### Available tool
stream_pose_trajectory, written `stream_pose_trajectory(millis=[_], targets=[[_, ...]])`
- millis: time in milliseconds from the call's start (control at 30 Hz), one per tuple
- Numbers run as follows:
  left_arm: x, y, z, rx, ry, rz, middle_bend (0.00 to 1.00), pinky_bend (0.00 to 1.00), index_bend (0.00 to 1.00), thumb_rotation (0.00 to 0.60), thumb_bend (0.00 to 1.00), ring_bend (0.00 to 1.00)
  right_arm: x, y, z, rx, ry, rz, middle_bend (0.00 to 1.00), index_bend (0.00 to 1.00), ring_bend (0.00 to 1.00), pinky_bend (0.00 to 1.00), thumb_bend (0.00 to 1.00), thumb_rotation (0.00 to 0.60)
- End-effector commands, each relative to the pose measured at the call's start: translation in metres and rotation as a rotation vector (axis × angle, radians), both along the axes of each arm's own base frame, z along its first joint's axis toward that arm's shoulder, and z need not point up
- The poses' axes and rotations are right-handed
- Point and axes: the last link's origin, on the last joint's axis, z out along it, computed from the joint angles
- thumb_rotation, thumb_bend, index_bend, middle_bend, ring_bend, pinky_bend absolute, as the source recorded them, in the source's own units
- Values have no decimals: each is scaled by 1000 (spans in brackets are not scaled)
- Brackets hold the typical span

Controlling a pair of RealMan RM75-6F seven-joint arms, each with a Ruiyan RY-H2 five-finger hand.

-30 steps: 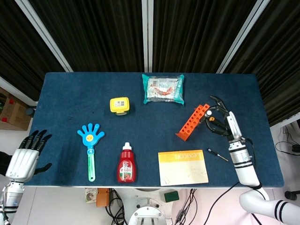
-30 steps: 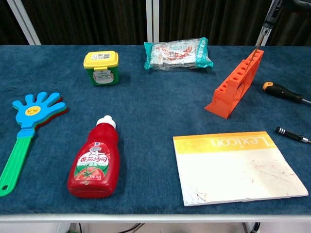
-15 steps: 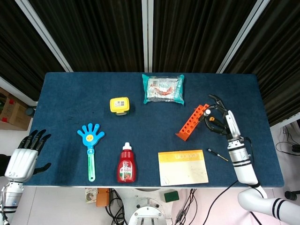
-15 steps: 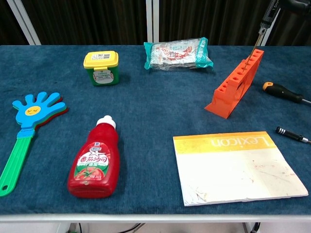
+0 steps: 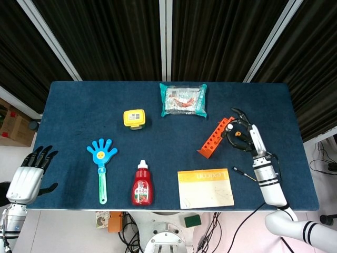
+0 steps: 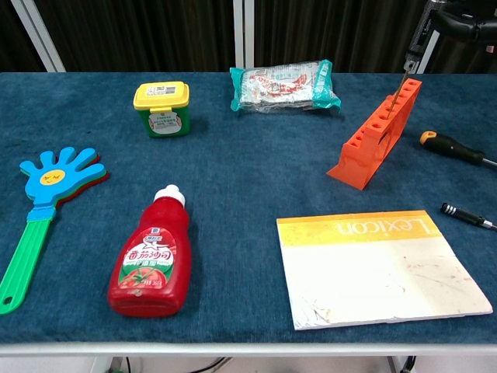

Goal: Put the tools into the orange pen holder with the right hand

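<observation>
Right hand gripped a screwdriver, tip in the orange pen holder; left hand lay spread, holding nothing

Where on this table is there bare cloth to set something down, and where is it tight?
Bare cloth: the far-left corner behind the yellow tub, and the middle between ketchup bottle, snack packet and orange pen holder. Tight: the right side, around the right hand, the screwdrivers and the notebook.
</observation>
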Motion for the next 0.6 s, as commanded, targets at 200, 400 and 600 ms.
stream_pose_trajectory(millis=[200,400,600], targets=[[1,-2,1,12,-2,-7,70,182,145,600,54,28,-5,3,-19,46,44,1,66,674,0,0,415,600],[1,-1,0,4,-1,-5,70,182,145,600,54,29,-6,3,-27,44,58,6,54,674,0,0,411,600],[0,0,0,4,-2,0,70,182,145,600,54,29,-11,3,-33,39,78,1,53,674,0,0,411,600]])
